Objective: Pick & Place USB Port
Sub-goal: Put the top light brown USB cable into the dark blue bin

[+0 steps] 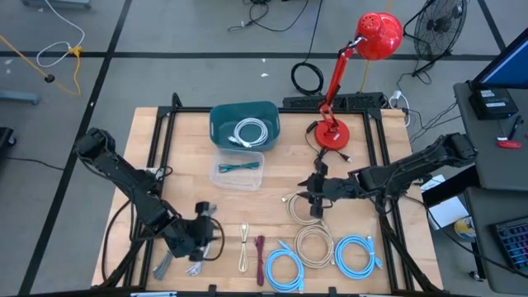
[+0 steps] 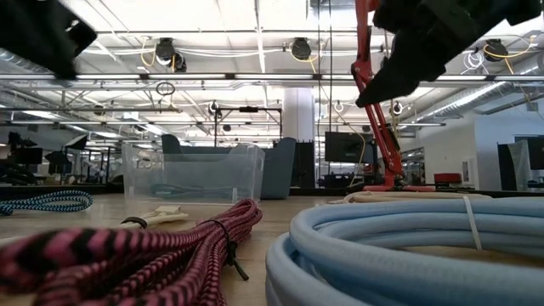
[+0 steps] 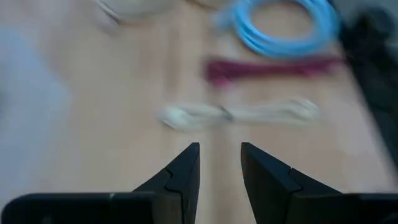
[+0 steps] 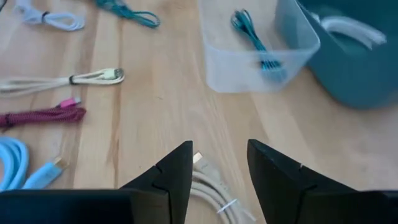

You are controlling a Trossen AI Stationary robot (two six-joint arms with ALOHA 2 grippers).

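Several bundled USB cables lie along the table's near side: a beige one (image 1: 244, 247) (image 3: 236, 113), a maroon braided one (image 1: 261, 257) (image 3: 273, 67), blue coils (image 1: 285, 268) and a beige coil (image 1: 301, 206). My left gripper (image 1: 202, 231) (image 3: 221, 155) is open and hovers left of the beige bundle, beside grey cables (image 1: 194, 262). My right gripper (image 1: 316, 200) (image 4: 221, 155) is open above the beige coil (image 4: 211, 183), touching nothing. A teal cable (image 4: 255, 37) lies inside the clear bin (image 1: 239, 169). A white cable (image 1: 250, 130) lies in the teal bin (image 1: 243, 124).
A red desk lamp (image 1: 334, 132) stands at the far right of the table, behind my right arm. More coils, beige (image 1: 313, 243) and blue (image 1: 356, 252), lie near the front edge. Bare wood (image 4: 155, 99) shows between the bins and the cable row.
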